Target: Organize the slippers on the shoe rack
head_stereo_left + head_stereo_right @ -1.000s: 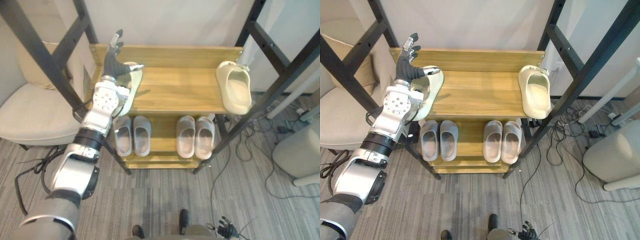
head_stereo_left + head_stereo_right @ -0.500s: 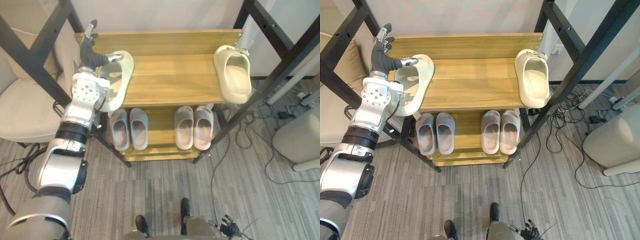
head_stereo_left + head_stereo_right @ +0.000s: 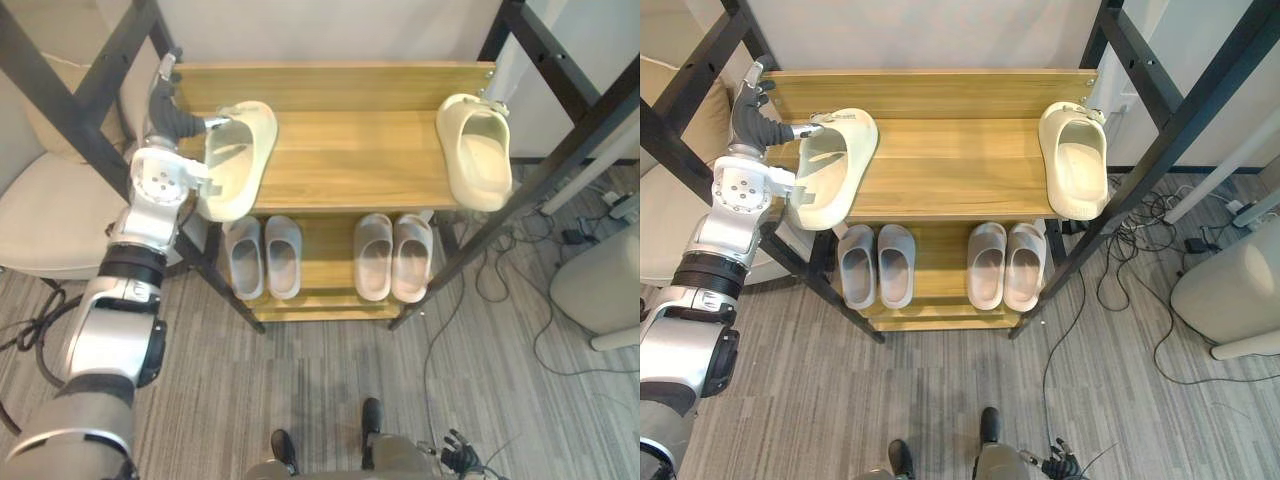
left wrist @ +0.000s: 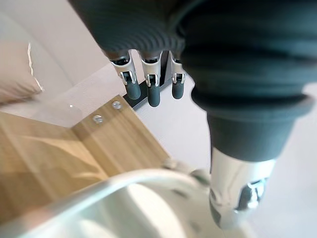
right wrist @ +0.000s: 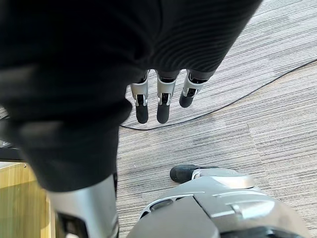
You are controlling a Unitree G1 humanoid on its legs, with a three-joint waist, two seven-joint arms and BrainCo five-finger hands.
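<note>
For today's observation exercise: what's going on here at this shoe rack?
The robot's left hand is at a cream slipper on the left of the shoe rack's top shelf, fingers straight, thumb against its rim. The matching slipper lies far right. Two grey pairs line the lower shelf. The right hand hangs open over the floor.

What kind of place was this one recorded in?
Probably an indoor room staged as a home entryway, perhaps in an office or lab: a wooden shoe rack holding slippers, a cushioned armchair beside it, and grey carpet strewn with cables.
</note>
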